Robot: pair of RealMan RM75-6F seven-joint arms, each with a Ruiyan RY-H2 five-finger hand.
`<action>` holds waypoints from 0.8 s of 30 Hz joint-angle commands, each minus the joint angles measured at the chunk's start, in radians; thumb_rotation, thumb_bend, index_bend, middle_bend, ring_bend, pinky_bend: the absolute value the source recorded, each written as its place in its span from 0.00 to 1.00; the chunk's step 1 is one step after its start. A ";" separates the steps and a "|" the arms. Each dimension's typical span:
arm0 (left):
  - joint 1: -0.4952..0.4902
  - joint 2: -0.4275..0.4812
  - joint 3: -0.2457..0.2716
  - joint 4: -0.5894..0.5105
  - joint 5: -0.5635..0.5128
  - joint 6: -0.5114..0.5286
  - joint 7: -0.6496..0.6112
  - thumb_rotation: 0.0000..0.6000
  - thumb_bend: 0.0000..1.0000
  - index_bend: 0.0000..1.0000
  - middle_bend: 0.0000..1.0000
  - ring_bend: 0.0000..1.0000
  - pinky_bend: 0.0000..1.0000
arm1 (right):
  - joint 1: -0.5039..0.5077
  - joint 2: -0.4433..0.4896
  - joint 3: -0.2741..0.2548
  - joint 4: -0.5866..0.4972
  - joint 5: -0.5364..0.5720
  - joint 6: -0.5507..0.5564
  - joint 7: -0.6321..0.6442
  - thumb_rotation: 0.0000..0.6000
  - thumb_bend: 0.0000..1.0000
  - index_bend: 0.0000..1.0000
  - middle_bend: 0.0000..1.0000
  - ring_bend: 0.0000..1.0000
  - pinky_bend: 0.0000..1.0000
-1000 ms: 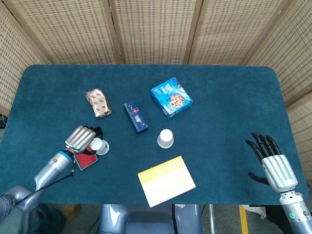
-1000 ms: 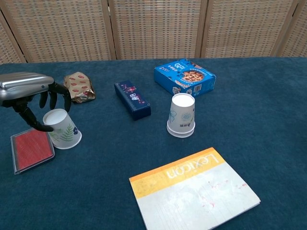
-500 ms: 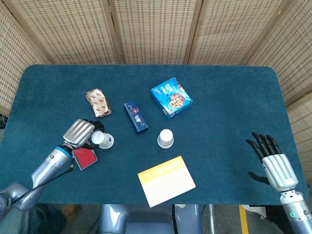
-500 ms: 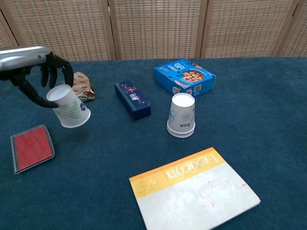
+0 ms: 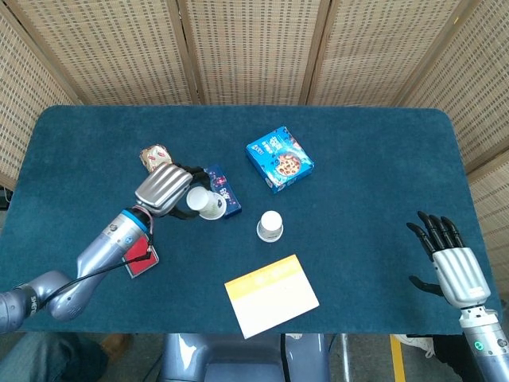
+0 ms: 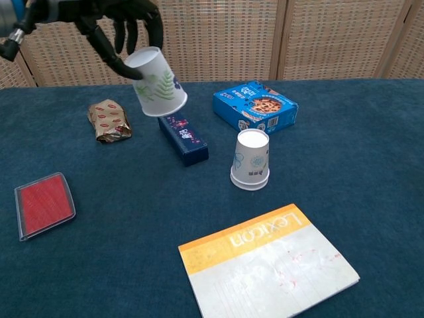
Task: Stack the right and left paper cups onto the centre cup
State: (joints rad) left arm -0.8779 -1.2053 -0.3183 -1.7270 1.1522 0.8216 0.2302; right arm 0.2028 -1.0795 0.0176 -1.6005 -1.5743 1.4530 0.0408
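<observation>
My left hand (image 5: 165, 188) (image 6: 112, 20) holds a white paper cup with a green leaf print (image 5: 205, 202) (image 6: 156, 82), upside down and tilted, lifted high above the table over the dark blue box. The centre cup (image 5: 270, 225) (image 6: 250, 159) stands upside down on the blue cloth, to the right of the held cup and lower. My right hand (image 5: 452, 261) hovers open near the table's right front edge, fingers spread, holding nothing. The chest view does not show it.
A dark blue oblong box (image 5: 227, 192) (image 6: 183, 137) lies under the lifted cup. A blue biscuit box (image 5: 279, 159) (image 6: 255, 105) sits behind the centre cup. A foil snack packet (image 6: 108, 120), a red card case (image 6: 44, 204) and a yellow-white Lexicon booklet (image 5: 271, 295) (image 6: 268, 264) lie on the table.
My left hand has lifted the leaf-print cup off the table by the red case and carried it up and to the right, toward the centre cup. The right hand has barely moved.
</observation>
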 commanded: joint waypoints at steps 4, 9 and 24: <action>-0.190 -0.103 -0.008 -0.004 -0.216 -0.060 0.232 1.00 0.27 0.61 0.42 0.50 0.49 | -0.002 0.003 0.014 0.003 0.026 -0.013 0.005 1.00 0.00 0.16 0.00 0.00 0.00; -0.280 -0.186 0.012 0.049 -0.324 -0.051 0.319 1.00 0.27 0.61 0.42 0.50 0.49 | -0.005 0.005 0.017 0.004 0.037 -0.024 0.009 1.00 0.00 0.16 0.00 0.00 0.00; -0.434 -0.309 0.040 0.171 -0.503 -0.029 0.384 1.00 0.27 0.61 0.42 0.50 0.49 | -0.030 0.031 0.036 -0.002 0.051 -0.002 0.046 1.00 0.00 0.16 0.00 0.00 0.00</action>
State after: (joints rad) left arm -1.3053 -1.5040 -0.2771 -1.5660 0.6543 0.7912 0.6269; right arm 0.1738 -1.0489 0.0528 -1.6020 -1.5226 1.4507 0.0863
